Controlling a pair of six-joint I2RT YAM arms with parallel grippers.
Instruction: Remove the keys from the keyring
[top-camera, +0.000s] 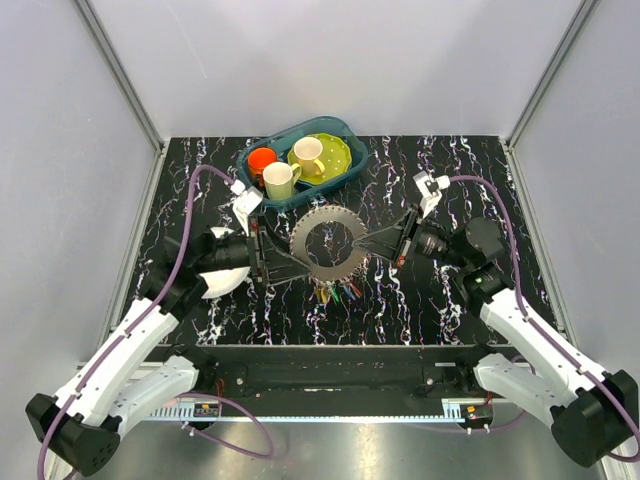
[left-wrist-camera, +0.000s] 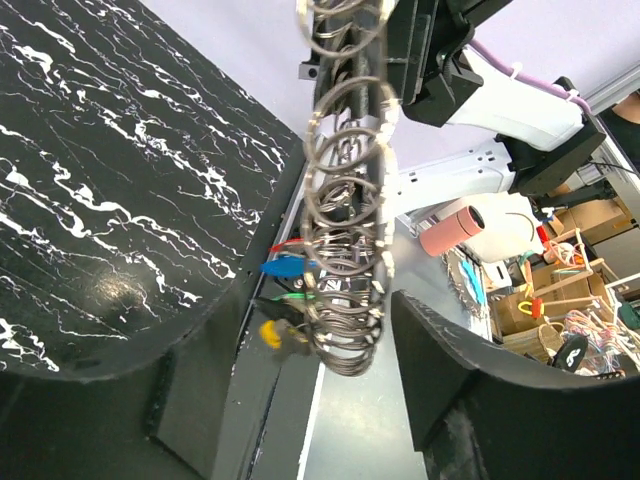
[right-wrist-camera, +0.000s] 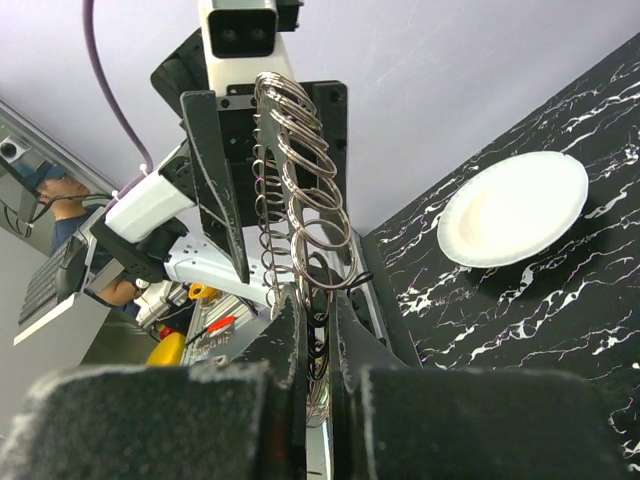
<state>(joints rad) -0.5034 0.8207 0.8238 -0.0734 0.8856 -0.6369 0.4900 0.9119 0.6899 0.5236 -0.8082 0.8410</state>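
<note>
The keyring (top-camera: 330, 216), a toothed metal ring crowded with small rings and grey keys, hangs in the air between my two grippers. Keys (top-camera: 336, 292) with coloured heads dangle from its near side. My right gripper (top-camera: 372, 243) is shut on the ring's right rim; in the right wrist view its jaws (right-wrist-camera: 318, 345) pinch the keyring (right-wrist-camera: 300, 200) edge-on. My left gripper (top-camera: 290, 258) is open at the ring's left rim. In the left wrist view the keyring (left-wrist-camera: 345, 230) hangs between the wide-apart fingers (left-wrist-camera: 470, 370), with blue, green, yellow and red keys (left-wrist-camera: 285, 268) at its left.
A teal basket (top-camera: 262, 197) at the back holds an orange cup (top-camera: 262, 158), two cream mugs (top-camera: 280, 180) and a green plate (top-camera: 333, 160). A white plate (top-camera: 218, 284) lies under my left arm and also shows in the right wrist view (right-wrist-camera: 515, 210).
</note>
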